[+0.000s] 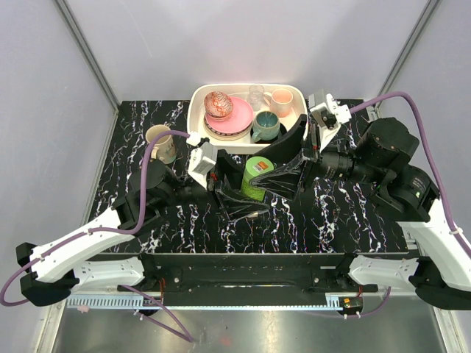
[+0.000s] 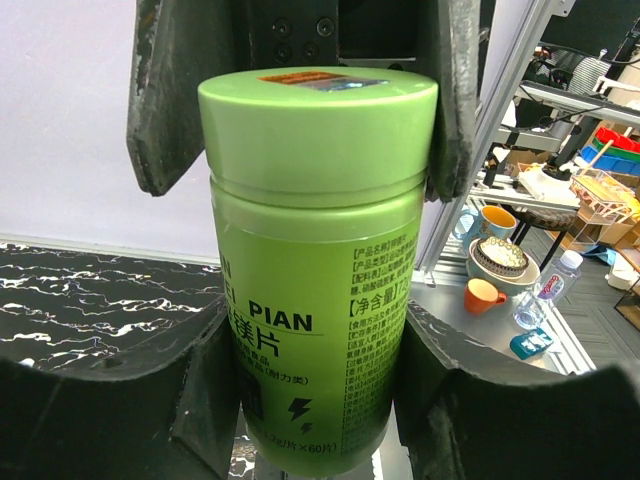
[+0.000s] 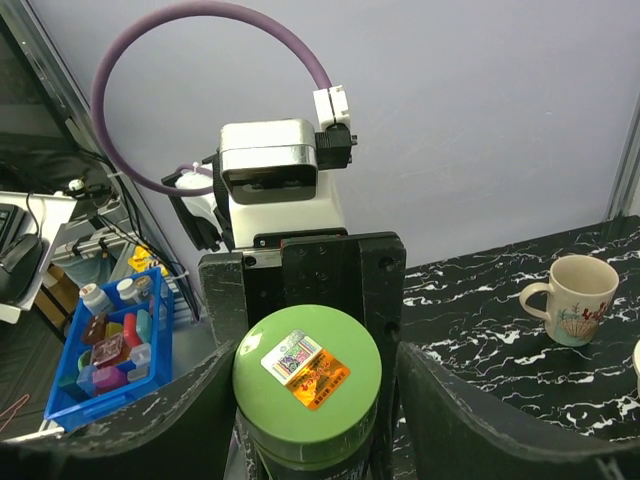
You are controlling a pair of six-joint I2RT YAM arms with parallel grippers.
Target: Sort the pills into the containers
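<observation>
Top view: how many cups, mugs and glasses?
4: a cream mug on the table left of the tray; a teal mug, peach cup and clear glass inside it. Others may be hidden.

Green bottle (image 1: 255,188), left pincer (image 1: 246,197), right pincer (image 1: 263,168) flanking

Bottle (image 2: 315,250): glossy light green, dark lettering on the label. Lid sticker (image 3: 305,372): orange and silver-white. Left pincer (image 2: 315,420) and right pincer (image 3: 310,410), at the bottle: matt black. Tabletop (image 1: 353,213) under the bottle: black with white marble veining. Behind the bottle: white tray (image 1: 197,121), pink plate (image 1: 239,119), red-patterned bowl (image 1: 218,104), teal mug (image 1: 266,126), peach cup (image 1: 282,101). Left of the bottle: cream mug (image 1: 160,143) with a reddish plant motif. Cables (image 1: 151,176): purple.
</observation>
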